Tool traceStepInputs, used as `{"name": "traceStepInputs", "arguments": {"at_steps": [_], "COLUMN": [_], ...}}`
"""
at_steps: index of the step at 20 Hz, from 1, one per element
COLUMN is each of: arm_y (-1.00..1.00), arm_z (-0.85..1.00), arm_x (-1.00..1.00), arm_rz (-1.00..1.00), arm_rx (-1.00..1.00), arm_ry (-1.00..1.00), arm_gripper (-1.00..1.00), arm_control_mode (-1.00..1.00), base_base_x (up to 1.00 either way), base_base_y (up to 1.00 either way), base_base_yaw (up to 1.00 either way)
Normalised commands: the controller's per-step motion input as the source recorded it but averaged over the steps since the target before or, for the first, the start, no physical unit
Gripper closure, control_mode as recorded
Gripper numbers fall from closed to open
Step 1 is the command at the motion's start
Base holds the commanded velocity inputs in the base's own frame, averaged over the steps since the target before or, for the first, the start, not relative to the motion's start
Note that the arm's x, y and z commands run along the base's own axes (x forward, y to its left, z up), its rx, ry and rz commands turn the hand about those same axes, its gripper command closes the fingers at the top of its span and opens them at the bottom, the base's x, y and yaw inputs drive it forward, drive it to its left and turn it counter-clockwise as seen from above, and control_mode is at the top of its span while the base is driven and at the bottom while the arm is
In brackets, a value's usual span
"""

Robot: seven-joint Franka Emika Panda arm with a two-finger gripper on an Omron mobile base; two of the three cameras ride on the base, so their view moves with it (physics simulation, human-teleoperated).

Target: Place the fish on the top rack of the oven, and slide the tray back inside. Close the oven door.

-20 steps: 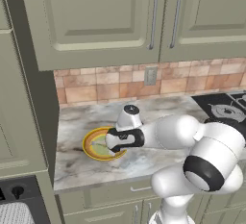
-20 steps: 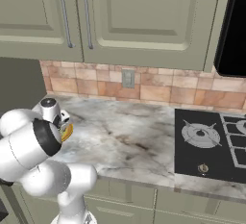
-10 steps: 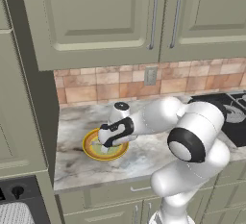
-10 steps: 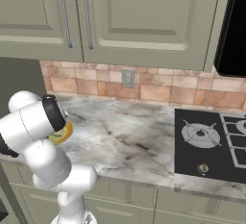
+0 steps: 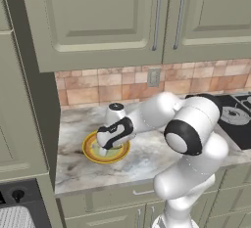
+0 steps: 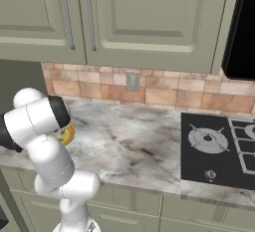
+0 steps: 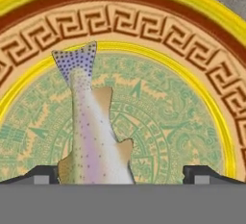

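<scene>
In the hand view, the gripper (image 7: 117, 172) hangs close over the plate (image 7: 158, 26), its two dark fingertips (image 7: 42, 173) spread wide and closed on nothing. The fish (image 7: 91, 136) lies on the plate's green centre, between the fingertips but nearer the left one, its spotted tail fin pointing away toward the patterned rim.

In the left base view, the arm reaches left and up from the base, and the gripper (image 5: 105, 149) sits just above the plate (image 5: 93, 153), hiding the fish. The plate rests on the marble counter (image 5: 78, 173), near its left end. Below the plate and left of it, a corner of the oven (image 5: 17, 195) shows at the picture's edge. A cooktop (image 5: 235, 117) lies well to the right of the plate on the same counter. Behind the plate rises a tile backsplash (image 5: 98, 87) with a wall outlet (image 5: 153, 77), and above that hang the cabinets (image 5: 108, 16).

In the right base view, a sliver of the plate (image 6: 68, 135) peeks out from behind the arm.
</scene>
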Motion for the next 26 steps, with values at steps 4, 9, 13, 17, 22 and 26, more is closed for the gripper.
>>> {"name": "traceStepInputs", "arguments": {"at_steps": [4, 9, 13, 17, 22, 26], "arm_y": [0.0, -0.06, -0.34, -0.34, -0.34, -0.34], "arm_z": [-0.19, 0.0, 0.23, 0.57, 0.69, 0.54], "arm_x": [0.0, -0.07, -0.36, -0.37, -0.36, -0.52], "arm_rz": [0.0, 0.0, 0.0, 0.0, 0.0, 0.0], "arm_rx": [-0.01, 0.0, 0.0, 0.0, 0.0, 0.0], "arm_ry": [-0.01, -0.04, -0.15, -0.05, 0.0, 0.0], "arm_gripper": [1.0, 1.0, 1.0, 1.0, 1.0, 1.0], "arm_control_mode": [-1.0, -1.0, -1.0, -1.0, -1.0, -1.0], "base_base_x": [0.0, 0.0, 0.0, 0.0, 0.0, 0.0], "base_base_y": [0.0, 0.0, 0.0, 0.0, 0.0, 0.0], "base_base_yaw": [0.0, 0.0, 0.0, 0.0, 0.0, 0.0]}}
